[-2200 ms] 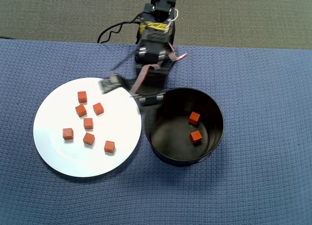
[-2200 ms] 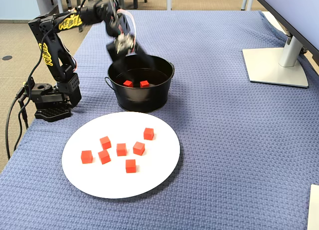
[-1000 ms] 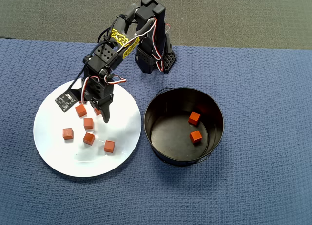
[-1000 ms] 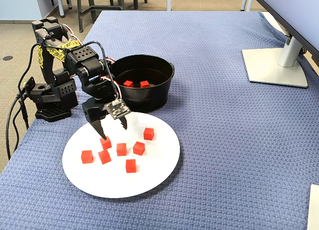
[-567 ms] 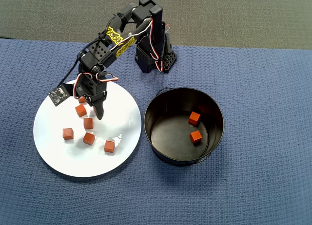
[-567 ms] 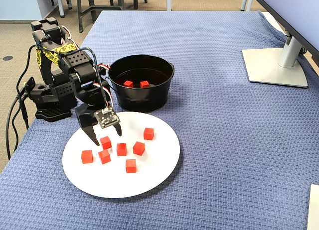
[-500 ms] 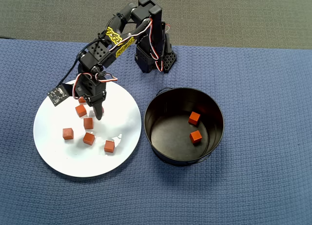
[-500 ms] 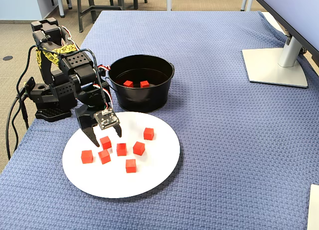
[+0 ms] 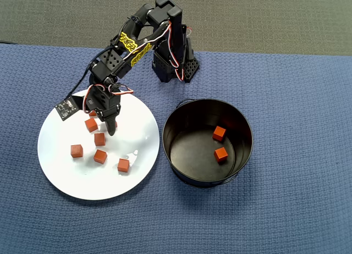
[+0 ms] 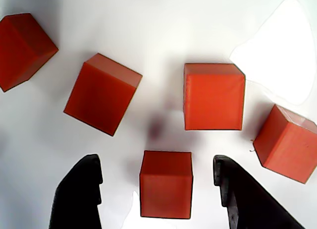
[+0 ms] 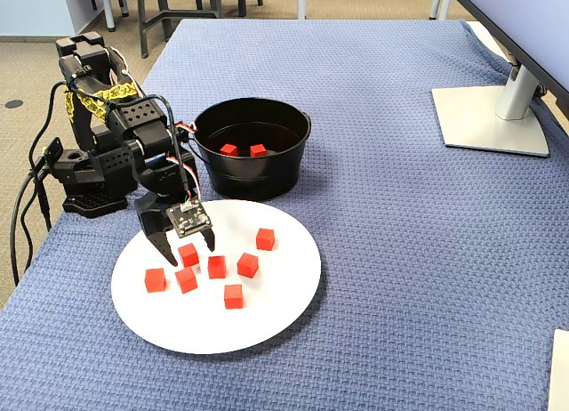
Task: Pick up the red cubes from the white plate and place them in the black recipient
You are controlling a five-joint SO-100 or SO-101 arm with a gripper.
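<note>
Several red cubes lie on the white plate, among them a cube and a cube. My gripper stands open and low over the plate, its two black fingers on either side of one red cube with gaps on both sides. The wrist view shows that red cube between the fingers of the gripper, with other cubes beyond. In the overhead view the gripper hides this cube. The black recipient holds two red cubes.
The arm's base stands at the table edge beside the plate, with cables hanging off it. The recipient's rim lies just beyond the plate. A monitor foot rests on the blue cloth far from the arm.
The arm swung from the black recipient over to the plate and came down. In the last half second the open gripper settled a little lower around one cube.
</note>
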